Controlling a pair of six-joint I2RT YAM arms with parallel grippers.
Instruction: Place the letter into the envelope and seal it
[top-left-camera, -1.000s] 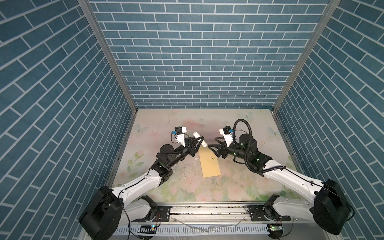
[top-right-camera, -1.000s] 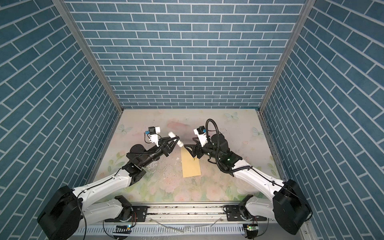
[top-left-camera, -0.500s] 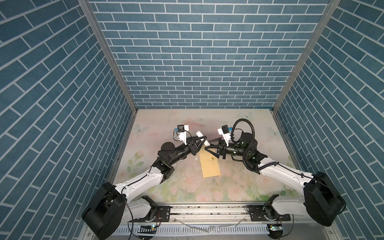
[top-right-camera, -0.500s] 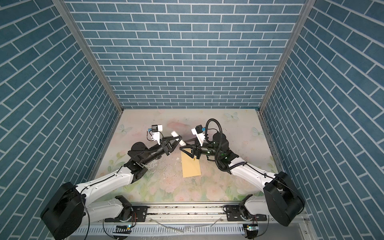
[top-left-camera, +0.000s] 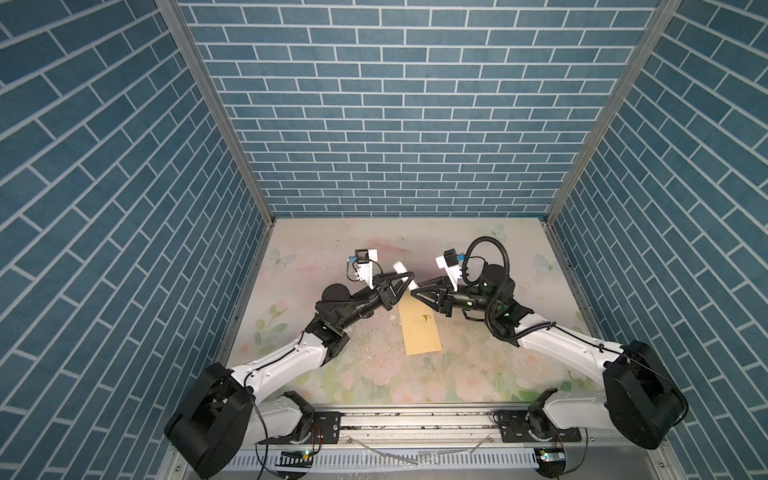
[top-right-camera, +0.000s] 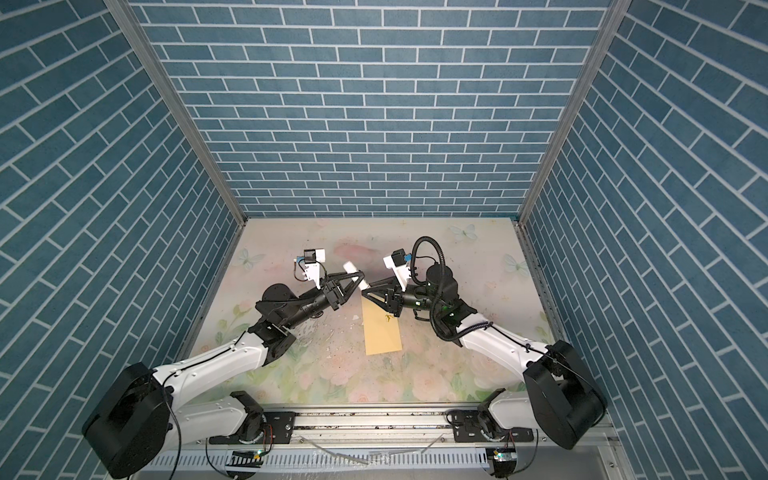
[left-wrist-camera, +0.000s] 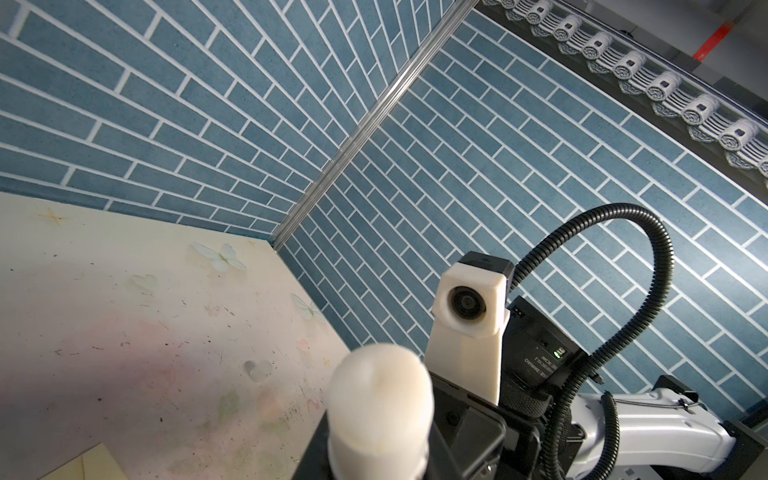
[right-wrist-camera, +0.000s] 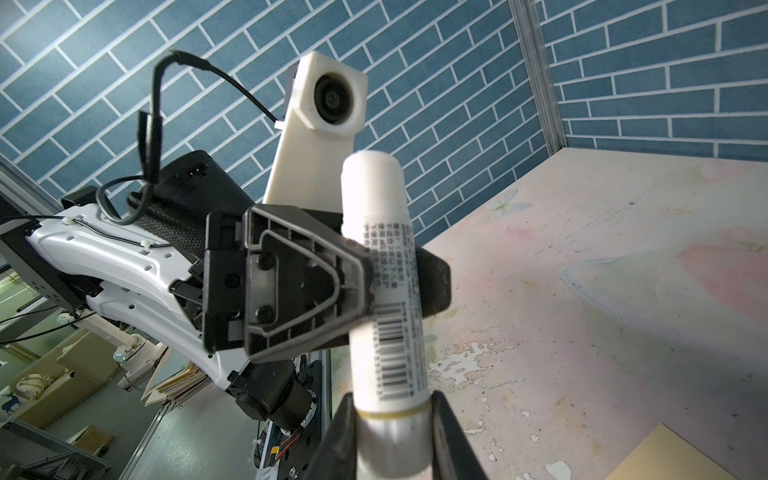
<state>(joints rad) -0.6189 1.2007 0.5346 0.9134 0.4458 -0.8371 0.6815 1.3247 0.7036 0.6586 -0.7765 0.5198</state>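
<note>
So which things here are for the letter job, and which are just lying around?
For the job: envelope; glue stick; left gripper and right gripper, both on the stick. No letter in sight.

Just lying about: white flecks; cardboard boxes outside the walls.

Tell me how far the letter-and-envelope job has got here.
Done, apparently: no loose letter shows; only the envelope lies flat, so it is probably loaded. In hand: the left tool grips a glue stick mid-body while the right tool pinches its end, likely uncapping. Left: gluing and closing the flap.
</note>
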